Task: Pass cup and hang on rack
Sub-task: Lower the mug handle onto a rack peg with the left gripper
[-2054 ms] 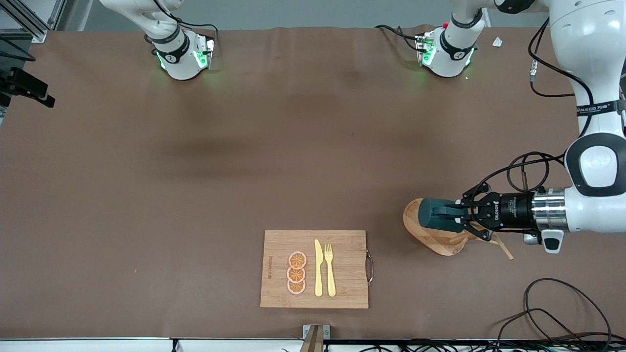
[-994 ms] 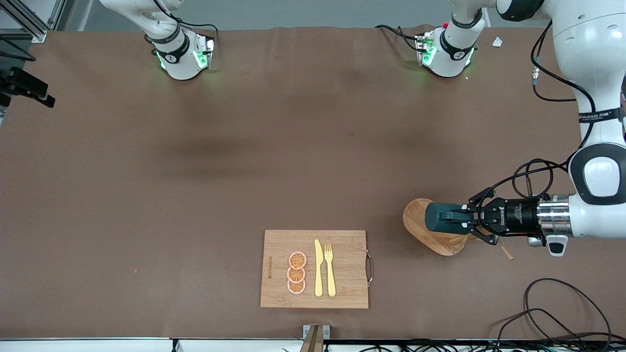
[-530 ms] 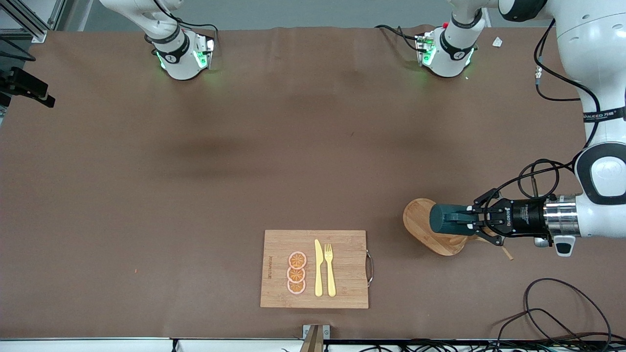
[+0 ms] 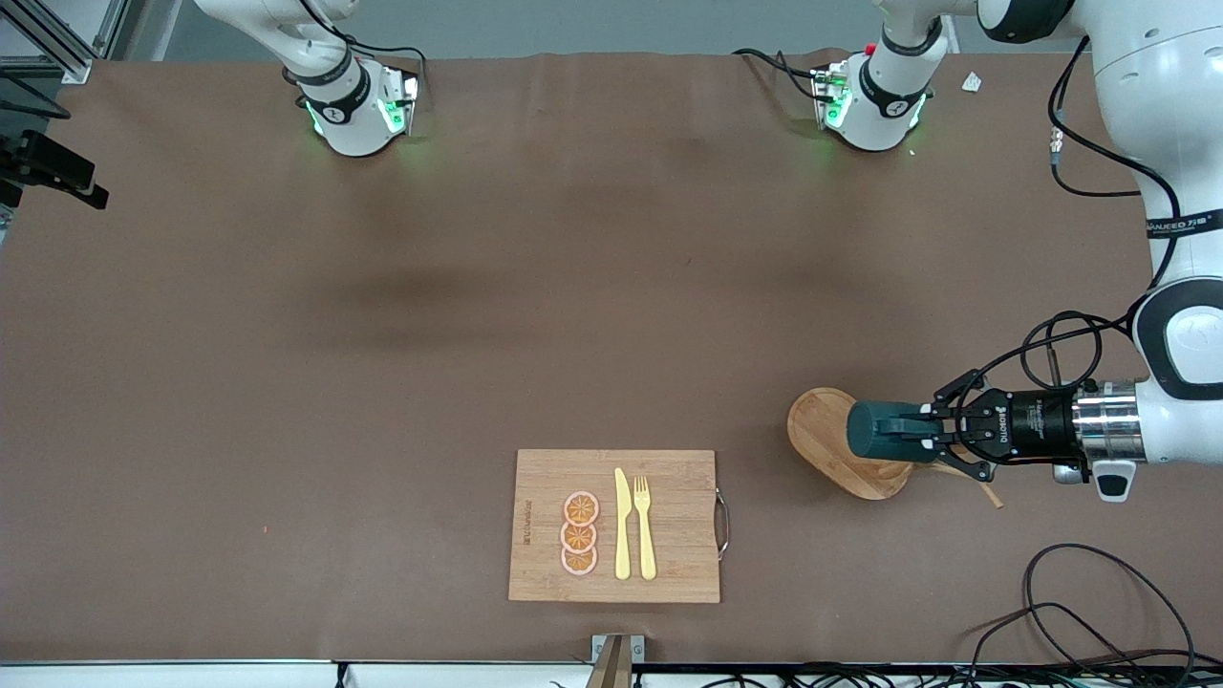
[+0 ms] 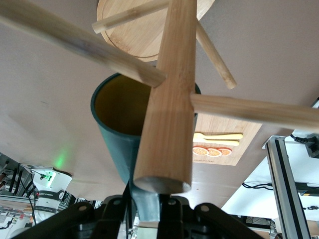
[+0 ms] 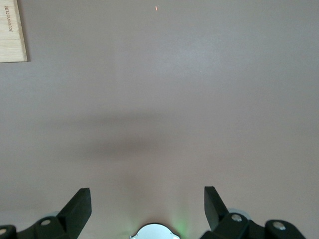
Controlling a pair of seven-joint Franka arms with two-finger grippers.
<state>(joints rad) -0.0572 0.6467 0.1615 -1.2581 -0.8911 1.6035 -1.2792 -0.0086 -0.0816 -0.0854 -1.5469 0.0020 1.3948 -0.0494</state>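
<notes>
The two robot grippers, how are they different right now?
The left gripper is shut on the cup; the right gripper is open and holds nothing. The left gripper hangs over the rack; the right gripper waits over bare table. Both have two black fingers.

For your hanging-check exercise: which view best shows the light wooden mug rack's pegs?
The left wrist view: the rack's pegs fill it, close up. The front view shows mainly its oval base. The right wrist view shows none.
</notes>
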